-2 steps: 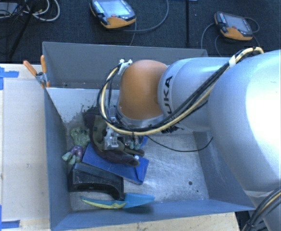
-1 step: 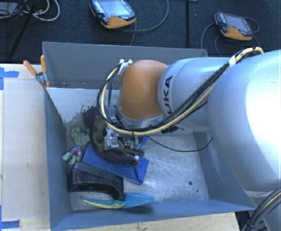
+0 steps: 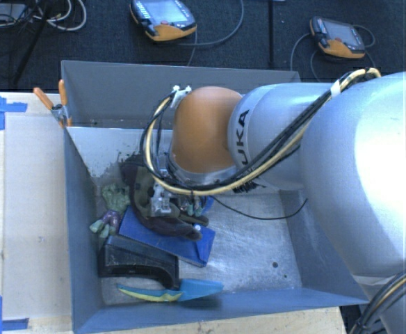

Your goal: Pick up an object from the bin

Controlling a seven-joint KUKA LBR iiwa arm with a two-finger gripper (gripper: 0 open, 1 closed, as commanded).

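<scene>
The jaws are low in the left middle of the bin (image 3: 258,250), over a dark floppy thing (image 3: 168,226) lying on a flat blue board (image 3: 192,248). I cannot tell if they are open or shut. The dark thing lies longways, far-left to near-right. The jaws could grab the board too, or bump the black block (image 3: 137,261).

Heap (image 3: 142,236) in bin (image 3: 258,250) left half; wedge (image 3: 137,261) before slab (image 3: 190,248); arm (image 3: 342,158) above.

The orange cover (image 3: 201,127) hides most of the hand (image 3: 167,204) above the blue slab (image 3: 199,248).
</scene>
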